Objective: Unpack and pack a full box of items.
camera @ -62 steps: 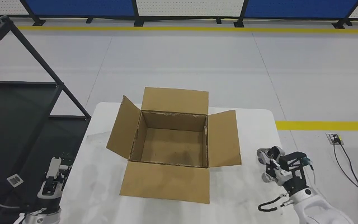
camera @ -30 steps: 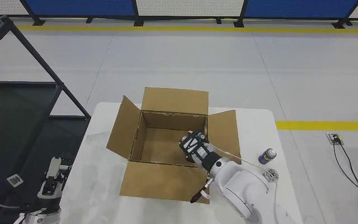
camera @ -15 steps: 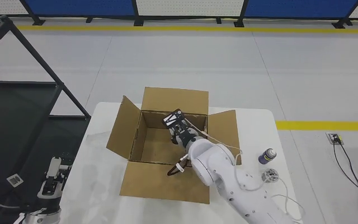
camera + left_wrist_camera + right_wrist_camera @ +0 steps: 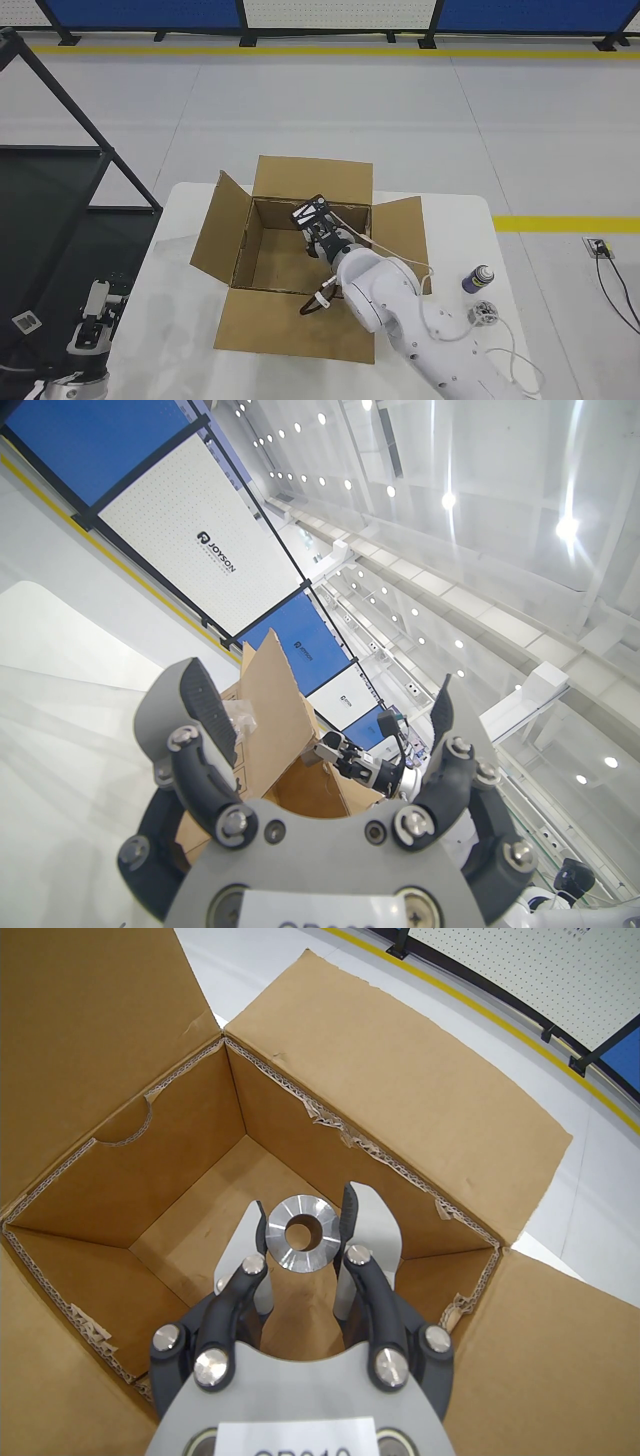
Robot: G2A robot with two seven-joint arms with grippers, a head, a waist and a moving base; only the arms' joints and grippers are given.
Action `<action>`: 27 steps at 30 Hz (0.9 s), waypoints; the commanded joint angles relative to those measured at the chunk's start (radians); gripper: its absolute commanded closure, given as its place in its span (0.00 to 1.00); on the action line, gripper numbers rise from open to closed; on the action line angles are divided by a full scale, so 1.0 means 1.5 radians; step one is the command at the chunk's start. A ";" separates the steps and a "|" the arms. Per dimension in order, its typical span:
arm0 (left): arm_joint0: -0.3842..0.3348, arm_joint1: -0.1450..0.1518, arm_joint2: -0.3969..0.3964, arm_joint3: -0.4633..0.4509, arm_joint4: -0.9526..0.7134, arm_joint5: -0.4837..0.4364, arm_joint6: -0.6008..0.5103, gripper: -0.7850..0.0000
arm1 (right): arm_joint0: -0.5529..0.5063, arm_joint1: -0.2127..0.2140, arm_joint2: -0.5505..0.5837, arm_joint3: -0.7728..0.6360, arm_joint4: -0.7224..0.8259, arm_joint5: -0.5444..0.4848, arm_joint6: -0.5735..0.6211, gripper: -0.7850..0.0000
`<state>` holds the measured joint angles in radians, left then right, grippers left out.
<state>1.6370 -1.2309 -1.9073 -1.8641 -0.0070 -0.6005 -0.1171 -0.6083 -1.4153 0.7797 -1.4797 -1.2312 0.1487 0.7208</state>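
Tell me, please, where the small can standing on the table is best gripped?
Probably across the round body of the can, coming down from above: it stands upright, clear of the box flap. Keep off the small metal part lying beside it. The right gripper holds a metal disc.

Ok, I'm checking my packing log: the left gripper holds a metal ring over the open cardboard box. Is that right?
Not quite. It is the right gripper that holds the metal ring over the open cardboard box, as the right wrist view shows. The left gripper is open and empty.
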 commanded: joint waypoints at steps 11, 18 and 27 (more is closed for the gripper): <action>0.000 0.000 0.000 0.000 0.000 0.000 0.000 0.00 | 0.105 -0.062 -0.081 0.232 0.085 -0.101 0.010 1.00; 0.000 0.000 0.000 0.000 0.000 0.000 0.000 0.00 | 0.167 -0.113 -0.124 0.379 0.129 -0.110 -0.012 1.00; 0.000 0.000 0.000 0.000 0.000 0.000 0.000 0.00 | 0.203 -0.165 -0.153 0.514 0.150 -0.121 -0.056 1.00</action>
<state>1.6370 -1.2309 -1.9073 -1.8641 -0.0070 -0.6005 -0.1171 -0.3076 -1.6548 0.5541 -0.7294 -1.0067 -0.0341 0.6473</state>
